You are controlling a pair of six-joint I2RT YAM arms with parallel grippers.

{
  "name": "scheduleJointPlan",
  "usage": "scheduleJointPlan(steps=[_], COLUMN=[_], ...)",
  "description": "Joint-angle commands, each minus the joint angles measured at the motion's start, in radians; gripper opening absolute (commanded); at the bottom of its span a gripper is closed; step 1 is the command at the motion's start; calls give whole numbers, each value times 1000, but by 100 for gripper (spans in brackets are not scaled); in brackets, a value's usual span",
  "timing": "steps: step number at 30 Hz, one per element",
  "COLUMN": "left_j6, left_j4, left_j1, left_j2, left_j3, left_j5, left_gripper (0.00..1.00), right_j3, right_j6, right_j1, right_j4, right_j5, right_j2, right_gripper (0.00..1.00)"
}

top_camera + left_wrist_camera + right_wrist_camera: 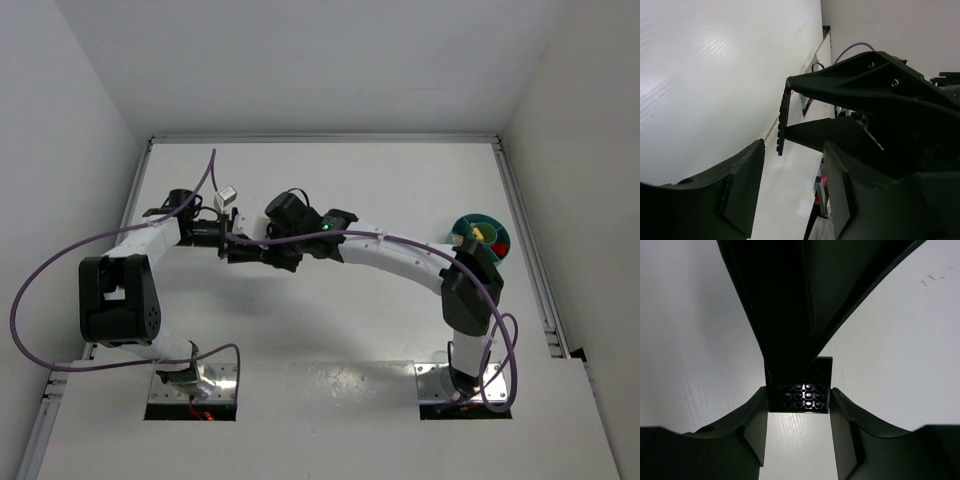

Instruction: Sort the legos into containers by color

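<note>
The flat black square lego sits between my right gripper's fingers, which touch its two side edges and hold it above the white table. In the left wrist view the same plate shows edge-on at the right gripper's fingertips. My left gripper is open, its jaws wide apart, just short of the plate. One left finger covers the plate's upper part. In the top view both grippers meet left of the table's middle. The teal dish stands at the right with yellow and red pieces inside. The other legos in view are in that dish.
A small white piece lies beside the left wrist; I cannot tell what it is. Purple cables loop around both arms. Metal rails edge the table, with white walls close behind and at both sides.
</note>
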Motion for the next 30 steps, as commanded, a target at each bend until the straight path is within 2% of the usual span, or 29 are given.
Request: scheduleJointPlan(steps=[1,5,10,11,12,13,15,16,17,21,23,24,27,30], left_j6=[-1,-20,-49,-49,-49,-49,-49,-49,-49,-49,-49,-49,55,244], left_j4=[27,45,94,94,94,103,104,104,104,104,104,91,10,-151], left_j1=[-26,-37,-46,-46,-46,-46,-46,-46,-46,-37,-10,4,67,103], left_j2=[-2,-12,-22,-22,-31,-32,-32,-41,-41,-41,-41,-32,8,92], left_j3=[14,14,-5,-5,-5,-5,4,4,4,4,4,4,64,170], left_j5=[21,-1,-12,-12,-12,-21,-21,-21,-21,-21,5,5,25,60], left_gripper=[56,54,40,36,23,16,0,0,0,0,0,0,0,0], right_j3=[53,64,64,64,64,64,64,64,55,64,64,64,73,55], right_j6=[13,13,23,23,23,23,33,49,70,101,125,135,182,259], right_j1=[7,16,16,16,16,16,16,16,16,4,-6,-21,-73,-150], right_j4=[18,18,9,9,9,9,9,9,9,21,42,43,-2,-43], right_j5=[-14,-14,-26,-26,-26,-38,-27,-27,-15,22,55,55,-3,-61], right_j2=[11,11,2,2,2,2,2,-9,-9,-32,-73,-84,-121,-168], right_gripper=[18,18,18,18,18,19,31,34,43,56,66,75,78,78])
